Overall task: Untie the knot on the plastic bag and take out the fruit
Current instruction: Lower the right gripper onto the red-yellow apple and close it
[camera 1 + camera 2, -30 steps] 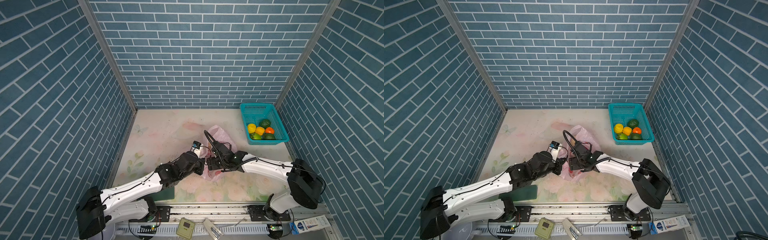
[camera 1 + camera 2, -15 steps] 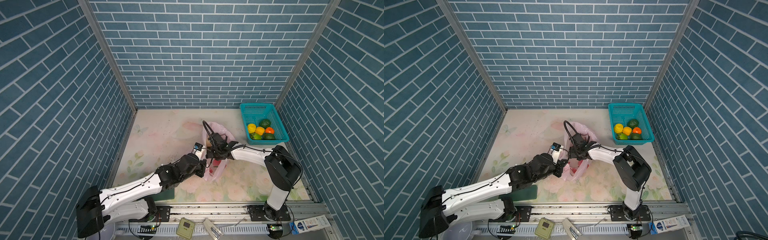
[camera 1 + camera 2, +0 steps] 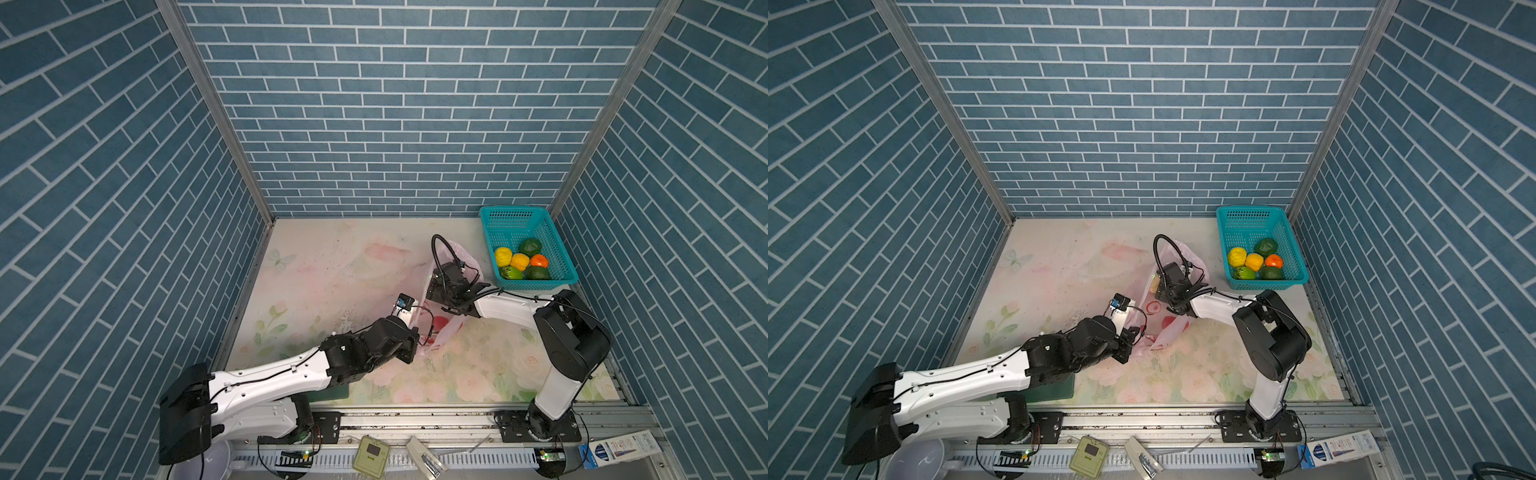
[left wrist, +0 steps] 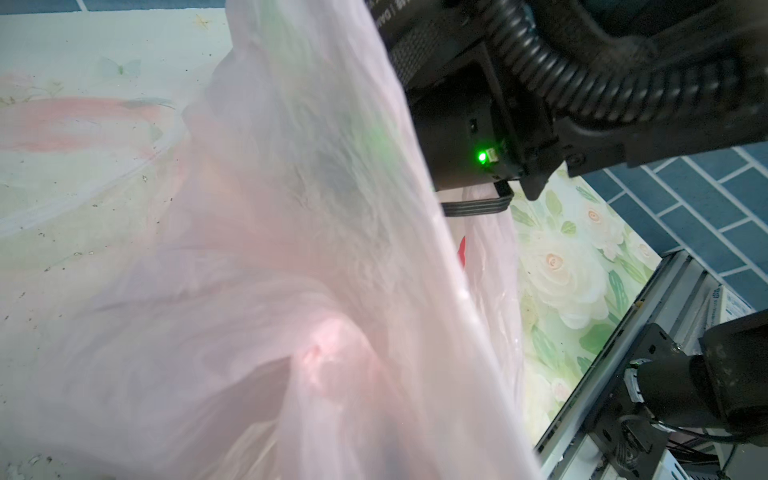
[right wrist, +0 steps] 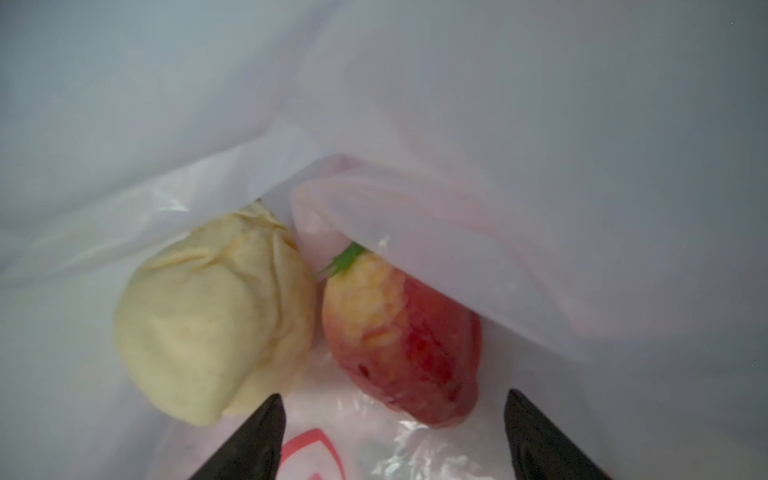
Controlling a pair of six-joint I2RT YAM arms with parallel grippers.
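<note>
The plastic bag (image 3: 451,330) is lying near the middle of the floral table (image 3: 324,270), and both arms are meeting at it in both top views. The right gripper (image 5: 394,395) is reaching down inside the bag, with its two black fingers (image 5: 257,444) standing wide apart and closing on nothing. Just past their tips, two pieces of fruit are resting side by side on the bag's printed bottom. A whitish fruit (image 5: 212,324) is sitting in the open. Touching it, or nearly so, a red fruit (image 5: 407,340) with a green stem is lying half under a fold of pink film. The left gripper (image 3: 1134,332) is sitting at the bag's near edge with its fingers pressed together. It seems to be pinching the thin plastic there and holding that wall up, though the tips themselves are hidden behind the wrist in the top views and behind film in the left wrist view. Near the bag, in the table's far right corner, a teal basket (image 3: 521,220) is holding six more fruits (image 3: 519,261): two yellow, one orange, one light green and two dark green, all bunched toward its near end.
</note>
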